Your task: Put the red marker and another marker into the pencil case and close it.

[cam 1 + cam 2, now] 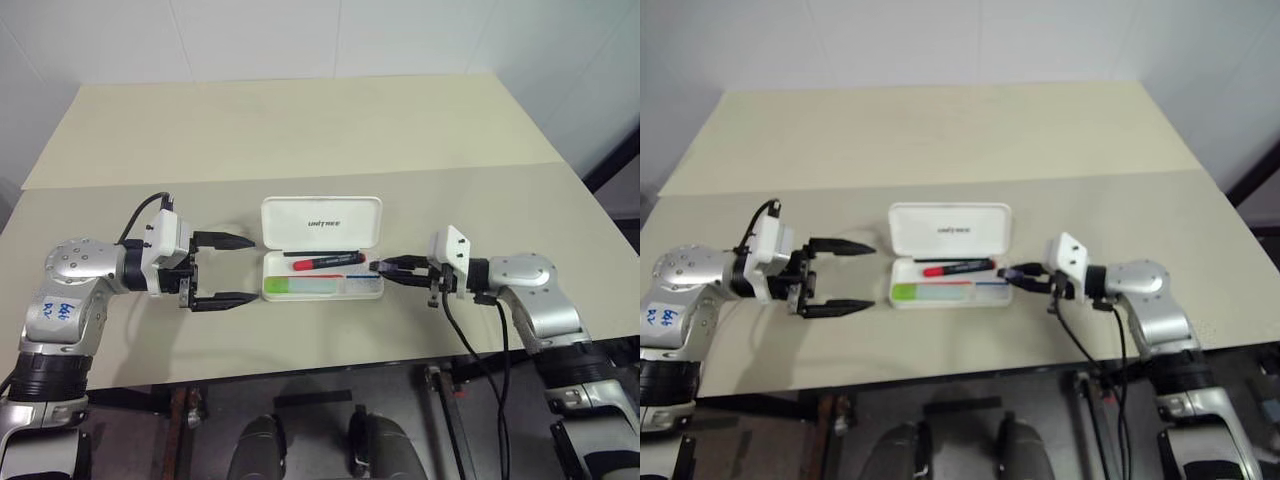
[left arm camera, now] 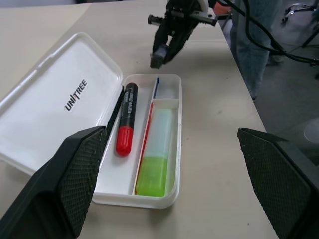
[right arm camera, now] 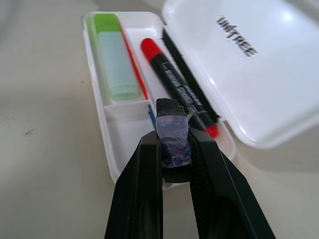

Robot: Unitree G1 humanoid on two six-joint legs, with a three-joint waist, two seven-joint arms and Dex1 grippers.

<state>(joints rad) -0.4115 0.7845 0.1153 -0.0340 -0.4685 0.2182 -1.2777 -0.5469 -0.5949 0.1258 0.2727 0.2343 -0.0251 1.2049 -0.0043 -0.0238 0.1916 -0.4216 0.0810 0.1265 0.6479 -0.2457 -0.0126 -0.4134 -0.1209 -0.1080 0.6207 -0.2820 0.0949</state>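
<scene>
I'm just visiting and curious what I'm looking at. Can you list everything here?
table: one, beige, under everything.
pencil case: one, white, open at mid-table, lid tilted back.
red marker: one, red and black, lying in the case's compartment next to the lid.
green marker: one, pale mint with a brighter green end, in the compartment farther from the lid.
purple stub: one, short, dark purple, pinched in the right gripper.
left gripper: black, jaws wide open, left of the case.
right gripper: black, jaws shut on the stub, at the case's right end.
</scene>
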